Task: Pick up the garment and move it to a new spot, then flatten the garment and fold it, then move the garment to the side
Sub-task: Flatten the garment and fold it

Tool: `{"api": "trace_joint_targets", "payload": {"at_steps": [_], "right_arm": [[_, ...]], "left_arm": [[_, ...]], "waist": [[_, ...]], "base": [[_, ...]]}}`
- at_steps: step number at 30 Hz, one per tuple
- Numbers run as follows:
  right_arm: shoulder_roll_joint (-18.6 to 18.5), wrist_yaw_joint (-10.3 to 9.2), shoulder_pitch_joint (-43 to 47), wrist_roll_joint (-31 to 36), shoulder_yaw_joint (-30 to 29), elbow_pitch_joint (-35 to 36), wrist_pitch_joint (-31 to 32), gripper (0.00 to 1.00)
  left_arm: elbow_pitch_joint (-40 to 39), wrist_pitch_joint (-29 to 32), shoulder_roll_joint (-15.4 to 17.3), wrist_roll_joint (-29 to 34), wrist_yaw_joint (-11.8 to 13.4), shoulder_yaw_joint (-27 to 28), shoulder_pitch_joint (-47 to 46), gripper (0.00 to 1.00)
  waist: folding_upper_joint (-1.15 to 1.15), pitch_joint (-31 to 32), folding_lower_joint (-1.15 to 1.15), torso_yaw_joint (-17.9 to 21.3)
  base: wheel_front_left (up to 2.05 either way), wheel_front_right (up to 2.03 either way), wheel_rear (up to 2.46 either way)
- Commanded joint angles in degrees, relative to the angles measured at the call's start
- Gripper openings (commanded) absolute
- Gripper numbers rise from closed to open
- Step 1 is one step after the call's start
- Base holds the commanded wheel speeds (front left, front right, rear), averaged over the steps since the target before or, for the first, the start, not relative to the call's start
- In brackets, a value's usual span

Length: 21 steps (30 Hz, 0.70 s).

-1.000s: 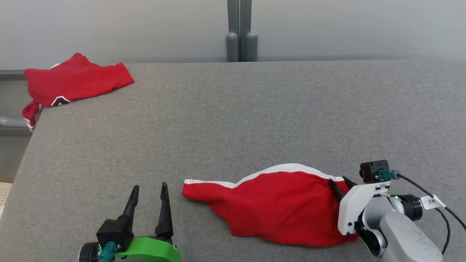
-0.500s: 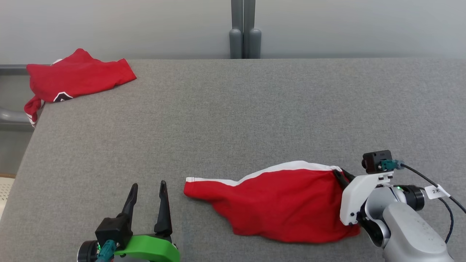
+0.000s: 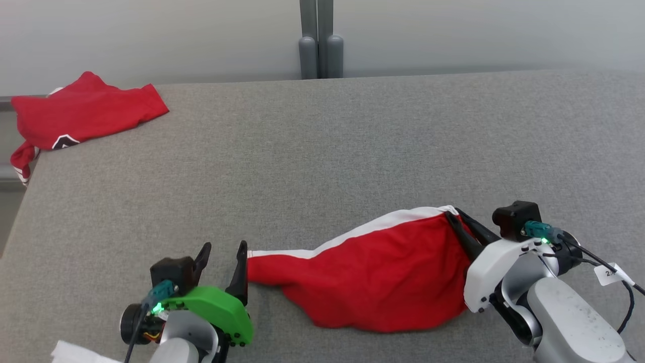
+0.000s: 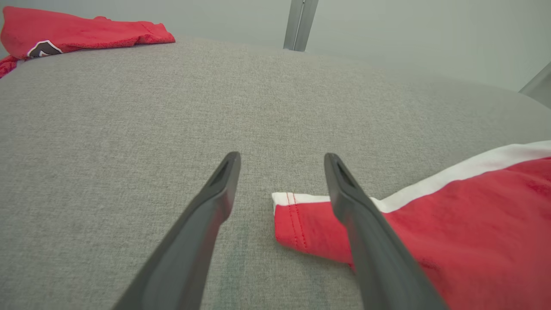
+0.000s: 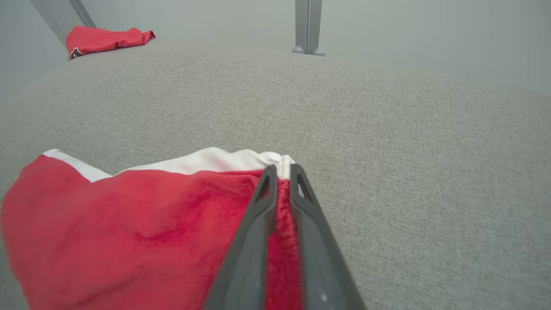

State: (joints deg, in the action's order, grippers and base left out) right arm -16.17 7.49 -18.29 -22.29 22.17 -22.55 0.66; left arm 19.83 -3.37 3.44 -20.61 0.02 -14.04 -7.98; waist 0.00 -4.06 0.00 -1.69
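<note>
While the right gripper (image 3: 453,218) is clamped on the red garment (image 3: 388,277), its two dark fingers stand pressed together with a bunched fold of cloth between them, just where the white trim gathers at the garment's right end. The right wrist view shows that pinch close up: the fingertips of the right gripper (image 5: 282,170) meet at the white edge, and the garment (image 5: 129,215) spreads away to the left, its pinched end lifted a little off the grey counter (image 3: 322,151).

From there the garment lies along the near part of the counter, tapering to a narrow hemmed end on the left. The left gripper (image 3: 224,247) sits at that end with its fingers spread wide and nothing between them gripped. In the left wrist view the left gripper (image 4: 282,157) has the stitched hem of the garment (image 4: 452,228) lying partly between its fingers, one finger crossing over the cloth; whether it touches cannot be told.

A second red garment (image 3: 80,113) lies crumpled on the far left corner, part of it hanging over the edge.
</note>
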Motion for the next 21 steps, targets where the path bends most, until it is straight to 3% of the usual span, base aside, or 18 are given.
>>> {"api": "trace_joint_targets", "payload": {"at_steps": [1, 10, 21], "right_arm": [[-0.10, 0.01, 0.91, 0.42, 0.10, 1.04, 0.05, 0.00], [0.86, 0.01, 1.90, 1.01, 0.89, 3.84, 1.38, 0.00], [1.23, 0.01, 0.61, 1.25, 1.57, 4.07, 1.60, 0.00]], "left_arm": [[0.57, 2.40, 1.00, 0.01, -0.07, -0.22, -1.81, 1.00], [3.69, 19.83, 2.99, -0.62, 0.10, -2.57, -7.92, 1.00], [7.94, 23.97, 2.59, -0.87, 0.69, -3.82, -11.87, 1.00]], "waist": [[0.00, -0.24, 0.00, 0.45], [0.00, -0.88, 0.00, 0.84], [0.00, -2.28, 0.00, 1.79]], "base": [[0.00, 0.00, 0.00], [0.00, 0.00, 0.00], [0.00, 0.00, 0.00]]}}
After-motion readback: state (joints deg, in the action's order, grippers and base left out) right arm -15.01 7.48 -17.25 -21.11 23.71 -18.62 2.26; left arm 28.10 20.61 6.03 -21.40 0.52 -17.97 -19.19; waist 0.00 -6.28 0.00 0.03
